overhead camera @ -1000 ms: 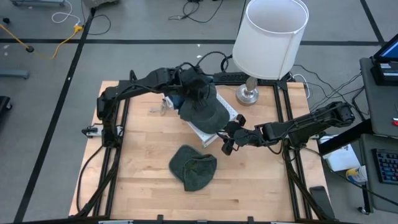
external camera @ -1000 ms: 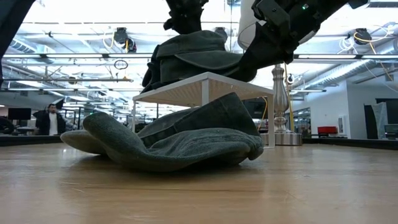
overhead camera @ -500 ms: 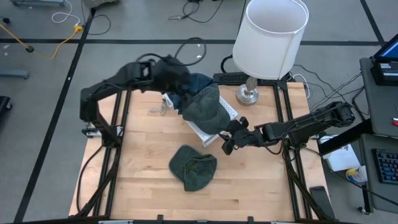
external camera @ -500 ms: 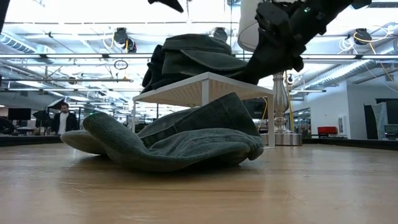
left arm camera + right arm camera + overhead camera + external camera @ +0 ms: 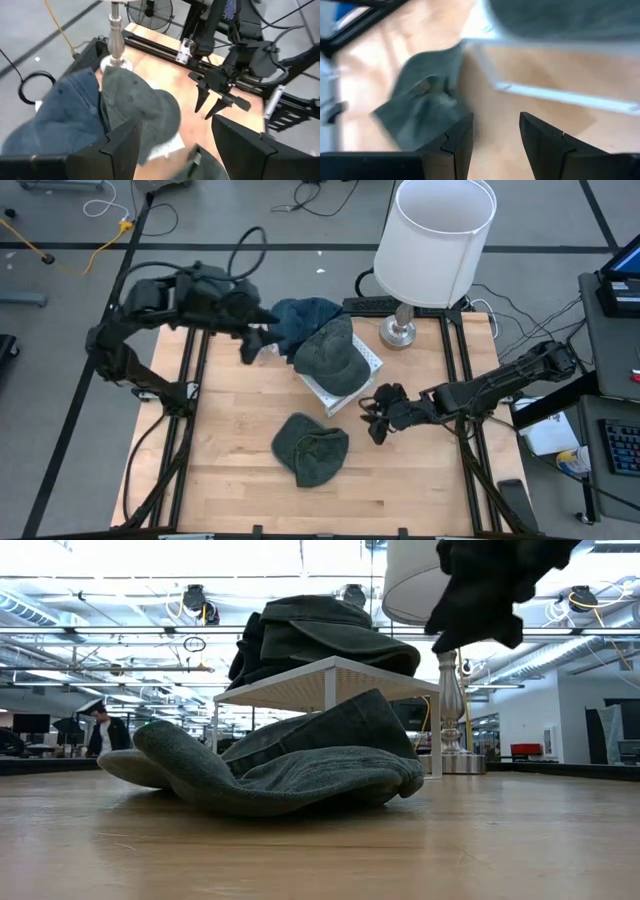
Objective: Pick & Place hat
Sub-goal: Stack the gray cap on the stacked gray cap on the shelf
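Wooden tabletop [image 5: 230, 470] fills my overhead feed, with a tall white lamp [image 5: 440, 240] at its far edge and an open office hall behind it in the low view, where a person [image 5: 103, 730] stands far off.

One grey-green hat [image 5: 330, 355] sits on the small white stand [image 5: 335, 395] near the table's middle, with a blue hat [image 5: 300, 315] draped behind it toward the far edge. A second grey-green hat [image 5: 312, 448] lies crumpled flat on the wood, just in front of the stand.

My left gripper [image 5: 250, 340] hangs off the stand's left side, up high near the table's far-left corner; its fingers [image 5: 122, 145] stand apart with nothing between them. My right gripper [image 5: 378, 412] is well above the wood, just right of the stand, pointing leftward. Its fingers [image 5: 455, 145] are also spread and empty.

What matters for the coming move: the crumpled hat lies to the left of the right gripper and a little nearer the table's front edge, close by, while the left gripper is well apart from it. So I judge the right arm to be the one for the pick. That hat's long axis seems to run diagonally, from far-left to near-right, though its folds make this hard to read. The right wrist view shows it ahead of the fingers, off toward one side.
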Robot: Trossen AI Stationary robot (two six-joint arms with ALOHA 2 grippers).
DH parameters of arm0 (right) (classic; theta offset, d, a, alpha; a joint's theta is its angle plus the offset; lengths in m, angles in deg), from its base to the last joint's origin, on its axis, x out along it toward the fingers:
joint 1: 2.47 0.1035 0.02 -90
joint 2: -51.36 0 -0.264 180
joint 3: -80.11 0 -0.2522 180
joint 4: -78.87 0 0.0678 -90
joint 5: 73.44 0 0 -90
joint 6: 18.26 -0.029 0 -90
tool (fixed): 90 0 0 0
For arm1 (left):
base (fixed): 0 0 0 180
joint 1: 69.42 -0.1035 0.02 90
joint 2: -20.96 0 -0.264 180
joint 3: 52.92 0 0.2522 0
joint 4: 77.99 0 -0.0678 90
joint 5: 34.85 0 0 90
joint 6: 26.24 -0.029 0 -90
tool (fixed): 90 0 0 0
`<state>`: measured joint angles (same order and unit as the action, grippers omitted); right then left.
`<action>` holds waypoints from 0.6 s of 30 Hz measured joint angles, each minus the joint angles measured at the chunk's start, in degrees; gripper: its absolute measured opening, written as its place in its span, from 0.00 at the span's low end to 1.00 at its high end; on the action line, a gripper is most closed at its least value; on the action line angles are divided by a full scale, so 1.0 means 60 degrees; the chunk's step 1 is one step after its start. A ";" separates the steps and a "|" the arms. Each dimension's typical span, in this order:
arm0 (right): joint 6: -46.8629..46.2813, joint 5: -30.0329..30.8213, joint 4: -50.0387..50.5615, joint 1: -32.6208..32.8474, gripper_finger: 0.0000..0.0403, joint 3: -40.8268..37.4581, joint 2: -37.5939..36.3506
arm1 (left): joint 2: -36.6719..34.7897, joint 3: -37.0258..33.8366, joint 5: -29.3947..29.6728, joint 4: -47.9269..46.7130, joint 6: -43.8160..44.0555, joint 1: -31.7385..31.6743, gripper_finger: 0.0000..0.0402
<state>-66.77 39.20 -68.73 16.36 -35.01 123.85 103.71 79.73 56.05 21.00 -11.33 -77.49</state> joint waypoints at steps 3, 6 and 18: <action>-0.0056 -0.0068 0.0027 0.0401 0.37 -0.0005 -0.0070 | -0.0302 -0.0001 0.0001 -0.0457 0.0602 0.0255 0.61; -0.0057 -0.0071 -0.0008 0.0703 0.37 0.0002 -0.0077 | -0.0495 -0.0001 0.0011 -0.1153 0.1355 0.0604 0.61; 0.0476 -0.0463 -0.0226 0.1006 0.43 -0.0001 -0.0073 | -0.0543 -0.1192 0.2242 -0.2345 0.5269 0.3620 0.61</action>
<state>-63.91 36.42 -70.08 22.39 -35.01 123.41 100.46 72.58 69.51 6.93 20.28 -55.77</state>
